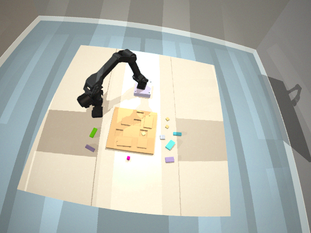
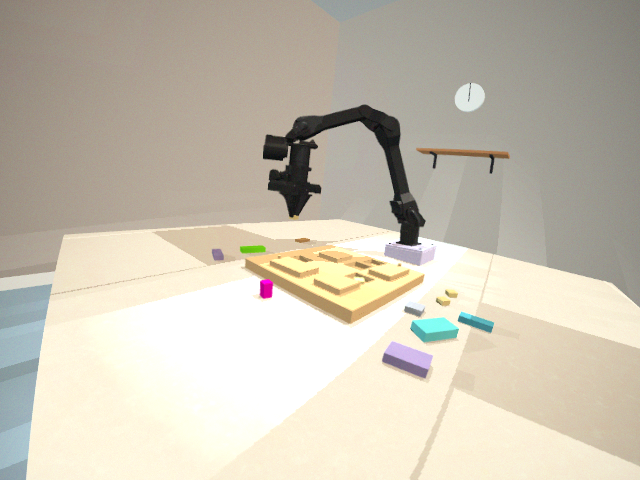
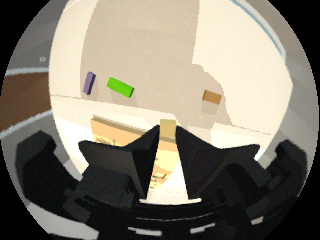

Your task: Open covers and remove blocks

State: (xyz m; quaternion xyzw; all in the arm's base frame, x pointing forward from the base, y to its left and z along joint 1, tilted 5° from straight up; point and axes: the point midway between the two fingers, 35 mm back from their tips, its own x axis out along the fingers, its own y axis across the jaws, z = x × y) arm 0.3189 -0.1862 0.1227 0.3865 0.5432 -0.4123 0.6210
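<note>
"Where's the block now?"

"The fingers (image 2: 294, 215) are clamped on a small yellow block (image 2: 295, 217) (image 3: 168, 128), held above the surface (image 1: 135, 185) (image 2: 170, 372) (image 3: 240, 55), off the left side of the puzzle board (image 1: 109, 140) (image 2: 351, 314) (image 3: 107, 127)."

"How should it be set down?"

"I'd lower it straight into the gap between the green block (image 1: 93, 132) (image 2: 252, 249) (image 3: 120, 87) and the orange block (image 2: 302, 240) (image 3: 212, 96), well away from the board's edge, let it touch flat, then part gently and rise straight up."

"And the one in the well?"

"A yellow piece (image 1: 143, 133) (image 2: 359, 279) shows there; probably next."

Around the puzzle board (image 1: 132, 130) (image 2: 330, 281) (image 3: 107, 131) lie loose blocks (one small block (image 1: 143, 133) sits in a well).
</note>
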